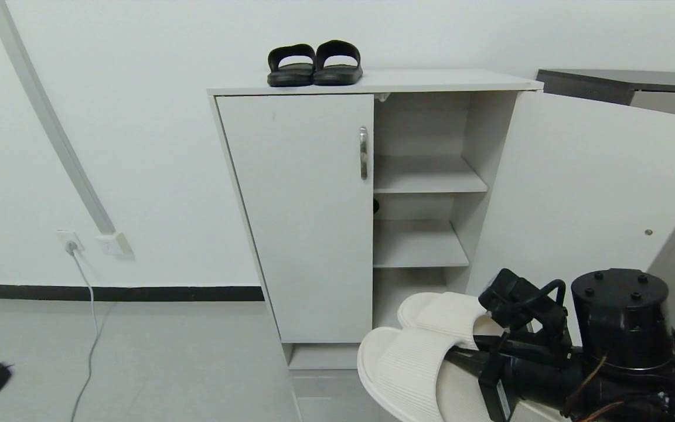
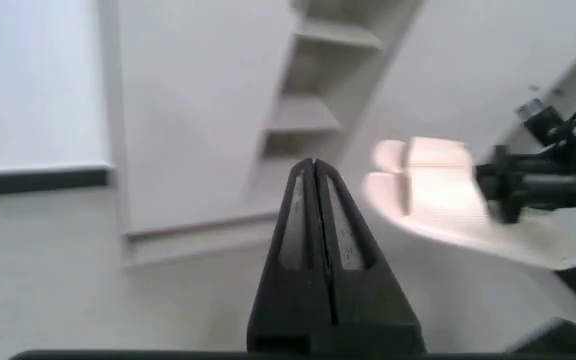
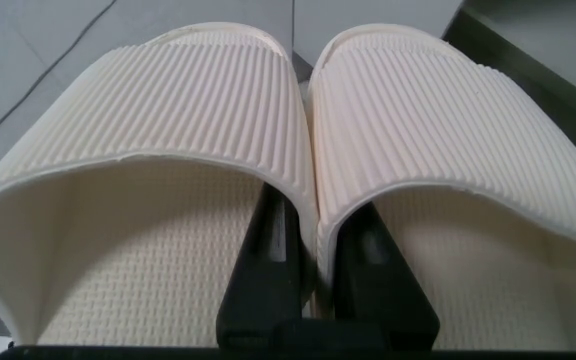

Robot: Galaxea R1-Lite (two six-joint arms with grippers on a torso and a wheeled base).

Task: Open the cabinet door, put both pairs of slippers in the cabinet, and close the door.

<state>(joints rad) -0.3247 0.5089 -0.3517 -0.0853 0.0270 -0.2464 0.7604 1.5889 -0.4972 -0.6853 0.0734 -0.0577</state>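
Slippers of the white pair [image 1: 425,346] are pinched together in the right tool [image 3: 313,235], low before the cabinet [image 1: 302,234], not yet inside. The black pair [image 1: 314,63] rests toward the left front edge of the cabinet top. With the door [image 1: 583,193] open, both stowings and the closing remain; the left tool [image 2: 314,200] is pressed closed, empty.

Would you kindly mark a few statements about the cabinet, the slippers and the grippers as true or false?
1. The black slippers sit on top of the cabinet. True.
2. Both cabinet doors are closed. False: the right door stands open, and the left door is shut.
3. The right gripper holds the white slippers. True.
4. The white slippers lie on a shelf. False: they are held low in front of the open side of the cabinet.
5. The left gripper is open. False: it is shut and empty.
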